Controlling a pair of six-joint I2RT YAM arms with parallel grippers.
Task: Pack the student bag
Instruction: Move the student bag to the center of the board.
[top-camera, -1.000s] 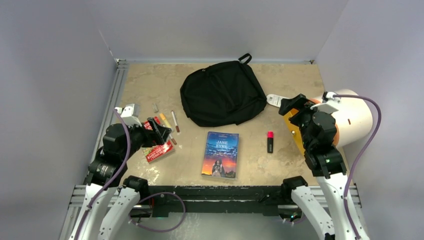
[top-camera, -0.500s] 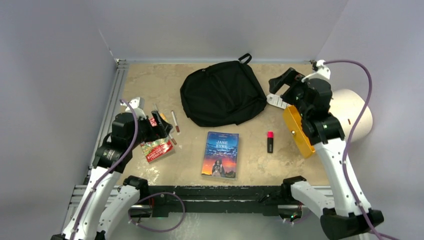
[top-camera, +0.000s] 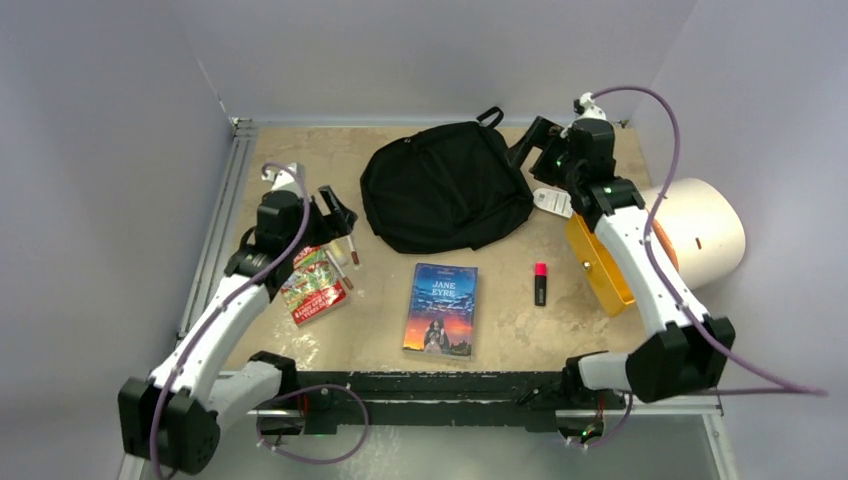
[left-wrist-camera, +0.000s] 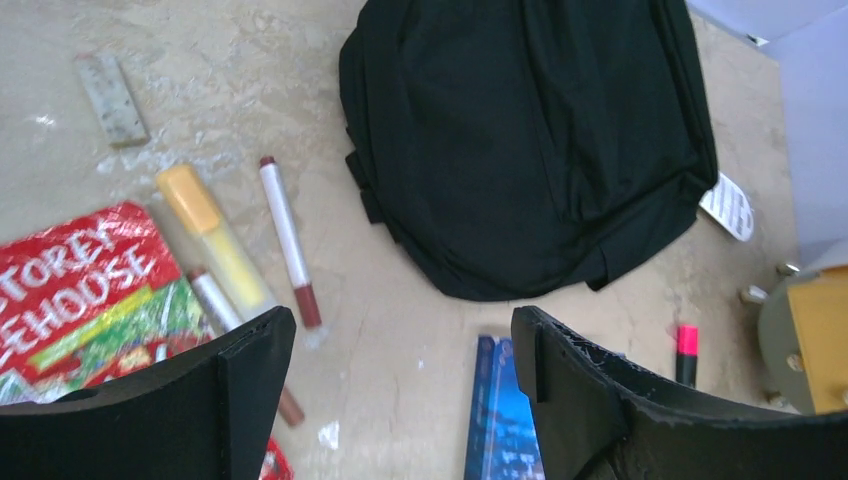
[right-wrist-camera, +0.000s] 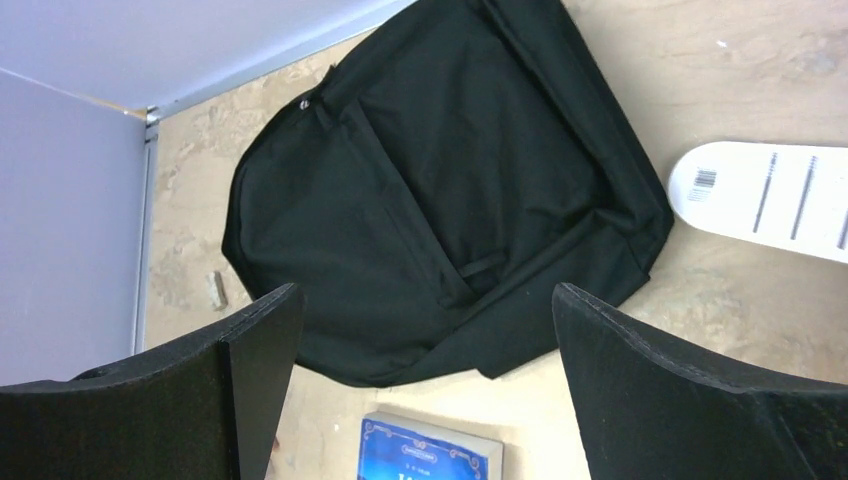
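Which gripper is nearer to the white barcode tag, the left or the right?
Right. The right gripper is just beyond the tag, at the far right edge of the backpack. The left gripper is on the opposite side of it, near the pens.

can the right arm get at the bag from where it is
Probably yes: the right gripper hangs open near the right edge of the bag, and nothing lies between them.
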